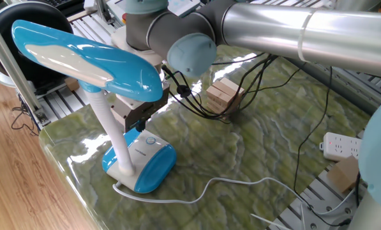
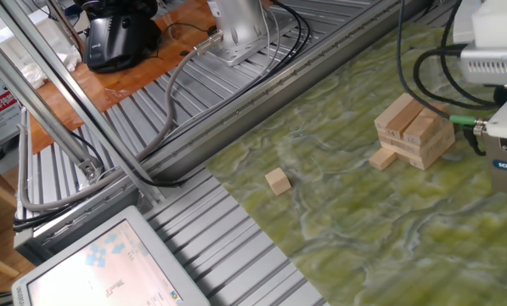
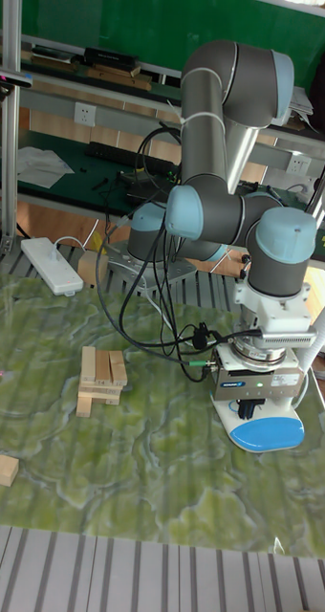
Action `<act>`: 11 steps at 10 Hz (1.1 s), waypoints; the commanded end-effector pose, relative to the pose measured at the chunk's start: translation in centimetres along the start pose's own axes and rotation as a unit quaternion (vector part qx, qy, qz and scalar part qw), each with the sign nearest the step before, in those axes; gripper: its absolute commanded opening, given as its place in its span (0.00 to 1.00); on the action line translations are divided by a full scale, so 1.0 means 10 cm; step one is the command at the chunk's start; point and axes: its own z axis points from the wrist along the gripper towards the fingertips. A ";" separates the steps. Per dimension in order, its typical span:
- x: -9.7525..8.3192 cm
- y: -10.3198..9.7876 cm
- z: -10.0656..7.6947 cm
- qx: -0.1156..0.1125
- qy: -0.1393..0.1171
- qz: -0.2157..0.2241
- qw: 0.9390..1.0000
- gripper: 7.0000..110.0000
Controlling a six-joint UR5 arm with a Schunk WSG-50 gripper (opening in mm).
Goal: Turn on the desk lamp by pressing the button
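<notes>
The desk lamp (image 1: 82, 56) stands at the table's near left corner, its long blue-and-white head on a white curved neck over a rounded base (image 1: 143, 165). The button (image 1: 150, 140), a small light-blue circle with a white ring, shows on top of the base. My gripper (image 1: 142, 126) hangs under the lamp head, its dark fingertips just above and left of the button. In the tall fixed view my gripper (image 3: 247, 409) points down over the blue base (image 3: 268, 433). No view shows whether the fingertips are apart or together.
A stack of wooden blocks (image 1: 223, 96) sits behind the lamp, and a lone wooden cube (image 2: 278, 181) lies further off. The lamp's white cord (image 1: 203, 188) trails across the front. A power strip (image 1: 343, 148) and a cardboard box (image 1: 346, 172) lie at the right. Black cables hang from the arm.
</notes>
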 end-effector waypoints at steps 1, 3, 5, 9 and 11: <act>0.18 0.00 -0.15 0.005 0.030 0.015 0.999 0.00; 0.18 0.06 -0.10 -0.012 0.036 0.019 0.999 0.00; 0.35 -0.03 -0.04 -0.002 0.078 -0.002 0.997 0.00; 0.59 -0.02 0.10 -0.010 0.109 -0.007 0.994 0.00; 0.65 0.00 0.12 -0.011 0.109 -0.004 0.994 0.00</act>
